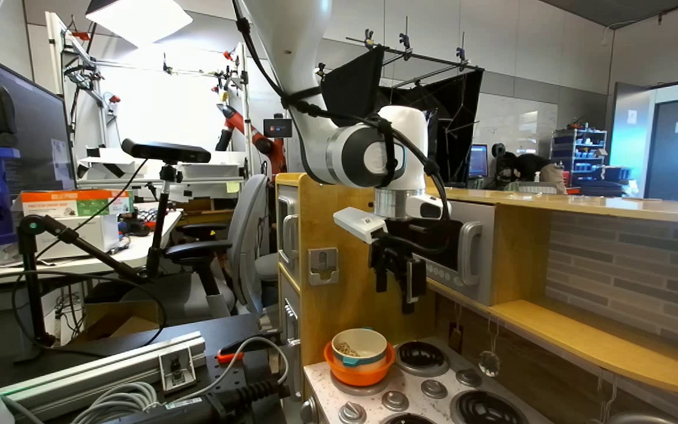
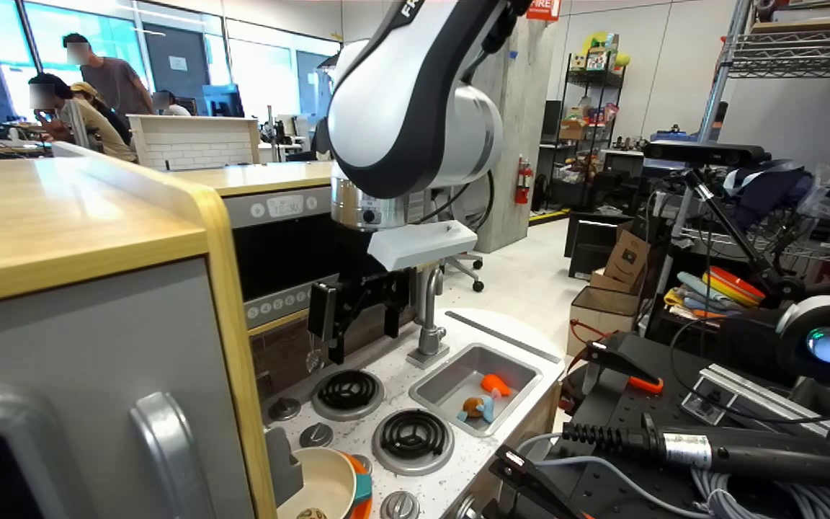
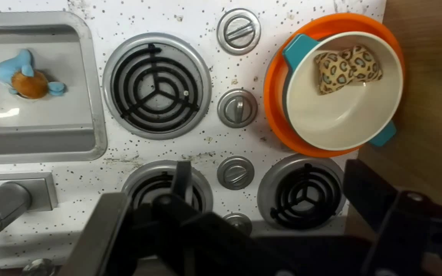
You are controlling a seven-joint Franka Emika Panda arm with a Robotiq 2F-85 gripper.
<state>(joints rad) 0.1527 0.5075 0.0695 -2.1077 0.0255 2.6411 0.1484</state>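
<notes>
My gripper (image 1: pixel 395 295) hangs above the toy stovetop, pointing down, in both exterior views (image 2: pixel 363 347). In the wrist view its fingers (image 3: pixel 269 172) are spread apart with nothing between them. A cream pot (image 3: pixel 332 122) with teal handles sits inside an orange bowl (image 3: pixel 276 115) on the stove, lower than the gripper. A leopard-print soft item (image 3: pixel 343 71) lies in the pot. The pot (image 1: pixel 368 340) and bowl (image 1: pixel 358 376) also show in an exterior view. A blue and brown plush toy (image 3: pixel 29 82) and an orange item (image 2: pixel 494 385) lie in the grey sink (image 2: pixel 451 346).
A faucet (image 2: pixel 429 313) stands beside the sink. A toy microwave (image 1: pixel 477 253) is close behind the gripper, above the stove. A wooden side panel (image 1: pixel 339 306) rises beside the pot. A wooden shelf (image 1: pixel 598 344) extends along the back. Burners (image 3: pixel 155 86) and knobs (image 3: pixel 237 108) cover the stovetop.
</notes>
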